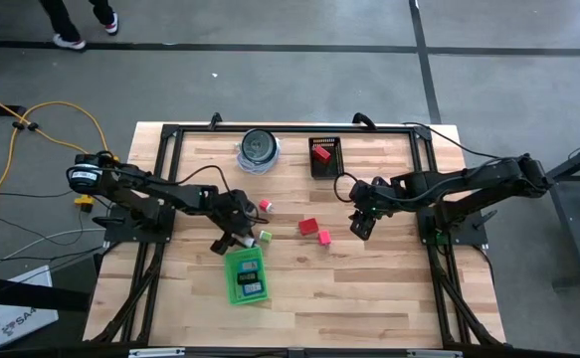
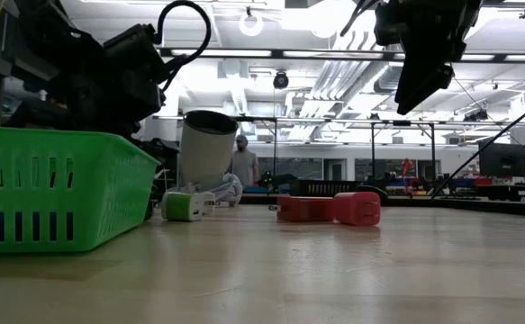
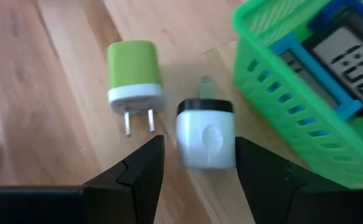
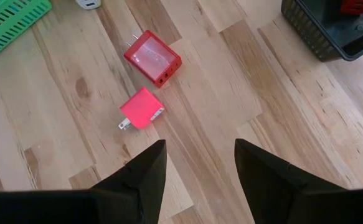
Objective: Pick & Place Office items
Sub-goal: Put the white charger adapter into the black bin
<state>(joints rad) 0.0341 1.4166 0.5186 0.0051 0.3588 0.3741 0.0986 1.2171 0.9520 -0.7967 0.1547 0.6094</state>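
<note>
I've got the left gripper (image 3: pixel 193 168) open around the white plug (image 3: pixel 205 137), at the tray's (image 1: pixel 232 288) 12 o'clock edge, lined up to grab. Right gripper (image 4: pixel 197 168) waits open to the right of the red plugs (image 4: pixel 152 57).

Red charger (image 4: pixel 152 57), pink charger (image 4: pixel 141 109) mid-table; green (image 3: pixel 134 76), white (image 3: pixel 206 134) plugs beside tray.

Table (image 1: pixel 369 278): pale wood, planked grain.
Basket (image 3: pixel 281 93): bright green, slotted walls.
Clock (image 3: pixel 340 53) in basket: blue frame, grey screen, dark digits.
Plug (image 3: pixel 134 71): lime green body, white face.
Charger (image 3: pixel 205 134): white, black band at one end.
Block (image 4: pixel 152 57): red.
Small block (image 4: pixel 141 108): pink.
Bin (image 4: pixel 330 28): black mesh.
</note>
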